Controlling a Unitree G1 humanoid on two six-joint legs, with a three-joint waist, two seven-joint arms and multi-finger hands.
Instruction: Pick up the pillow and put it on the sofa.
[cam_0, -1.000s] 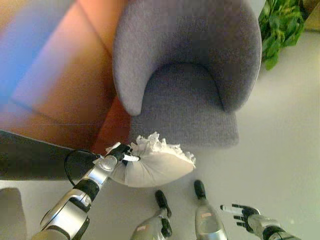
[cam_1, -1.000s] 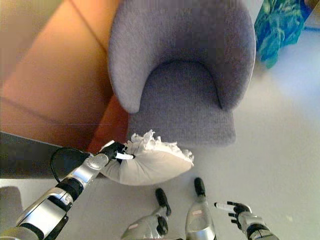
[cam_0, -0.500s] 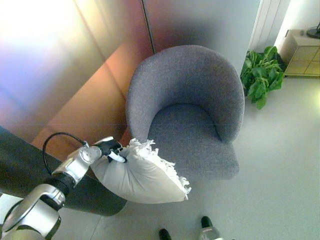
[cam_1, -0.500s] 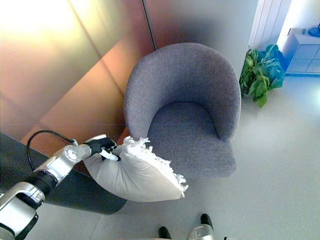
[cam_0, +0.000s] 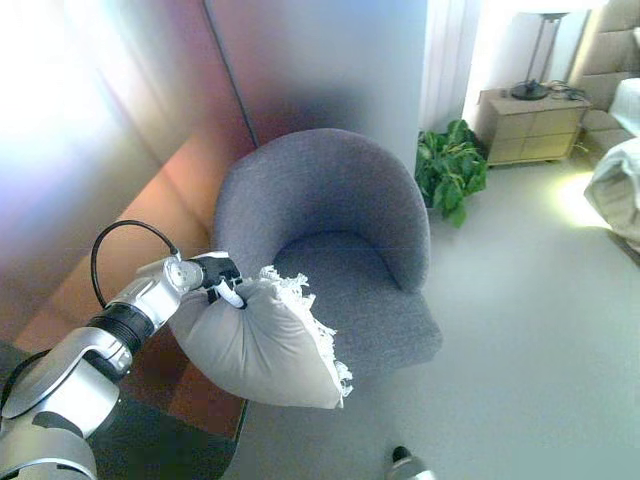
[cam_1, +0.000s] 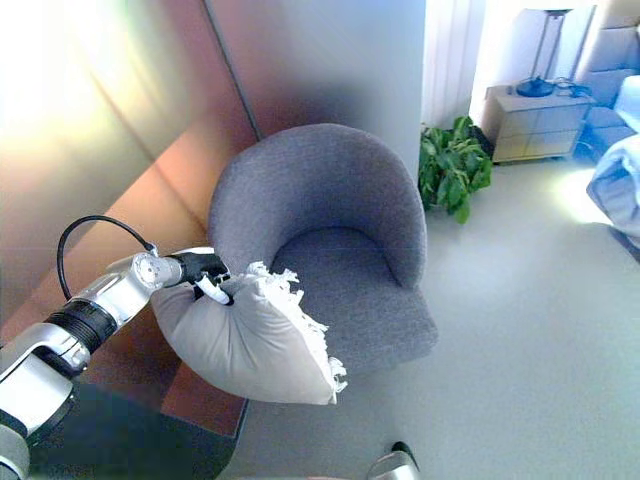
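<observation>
A white pillow (cam_0: 258, 345) with a frilled edge hangs in the air in front of the grey round-backed armchair (cam_0: 330, 210), by its left front corner. My left hand (cam_0: 217, 275) is shut on the pillow's upper left corner, and the pillow droops down and to the right from that grip. In the right eye view the pillow (cam_1: 240, 340) and the left hand (cam_1: 203, 270) show the same hold. The armchair's seat (cam_1: 340, 275) is bare. My right hand shows in no view.
A wood-panelled wall (cam_0: 110, 150) runs along the left. A green potted plant (cam_0: 450, 168) stands behind the chair on the right, beside a bedside cabinet (cam_0: 530, 125) with a lamp. A bed edge (cam_0: 615, 190) shows at far right. Pale floor (cam_0: 540, 340) spreads to the right.
The camera has tilted up, bringing the room's far side into view. My left hand has lifted the pillow from near the floor to seat height. The right hand has left the view.
</observation>
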